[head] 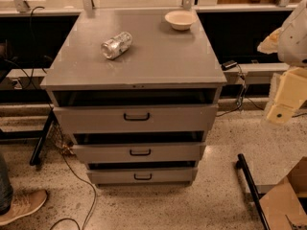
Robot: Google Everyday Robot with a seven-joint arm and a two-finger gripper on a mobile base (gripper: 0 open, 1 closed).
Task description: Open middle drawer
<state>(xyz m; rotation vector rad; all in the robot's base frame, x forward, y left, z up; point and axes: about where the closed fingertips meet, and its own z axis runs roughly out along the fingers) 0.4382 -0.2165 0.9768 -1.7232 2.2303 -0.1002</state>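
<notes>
The grey metal cabinet [144, 61] stands in the middle of the camera view with three drawers stacked down its front. The middle drawer [110, 153] is the medium-sized front, with a small black bar handle [140, 152] at its centre. A dark gap shows above its front edge. The larger top drawer [96, 120] is above it and the smaller bottom drawer [110, 176] is below it. My gripper [282, 104], cream-coloured under a white arm [293, 32], hangs at the right edge of the view. It is well to the right of the cabinet and touches nothing.
A crushed silver can [116, 45] and a white bowl [180, 19] lie on the cabinet top. A person's shoe [21, 206] is at the bottom left. A cardboard box [288, 202] and a black bar [252, 188] are at the bottom right. Cables run along the floor at the left.
</notes>
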